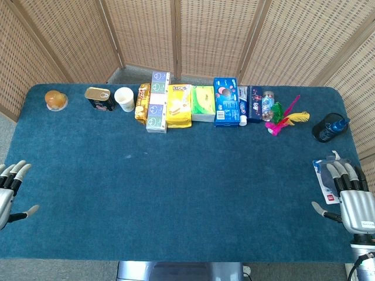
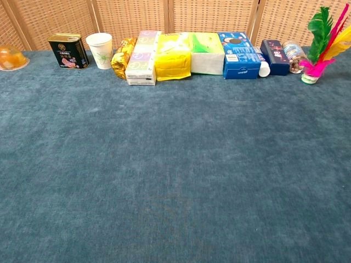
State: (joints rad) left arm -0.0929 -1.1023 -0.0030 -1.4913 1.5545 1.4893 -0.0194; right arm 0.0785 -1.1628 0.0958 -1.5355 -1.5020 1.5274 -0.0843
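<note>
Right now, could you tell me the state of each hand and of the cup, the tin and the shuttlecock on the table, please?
left hand: open, holds nothing, at the table's left edge.
right hand: open, fingertips over a flat white packet.
paper cup: upright, mouth up.
dark tin: upright, lid on.
feather shuttlecock: standing on its base, feathers up.

We read almost nothing with certainty. Blue biscuit box (image 2: 239, 53): round cookie picture, white label patch, lettering too small. Black tin (image 2: 68, 50): pink label, text blurred. Yellow packet (image 2: 173, 62): logo at top, illegible. Dark blue box (image 2: 275, 56): pink-white print, unreadable. White-lilac box (image 2: 142, 64): round emblems, no legible words. Packet (image 1: 327, 179) by right hand (image 1: 351, 202): red mark, print unreadable.
</note>
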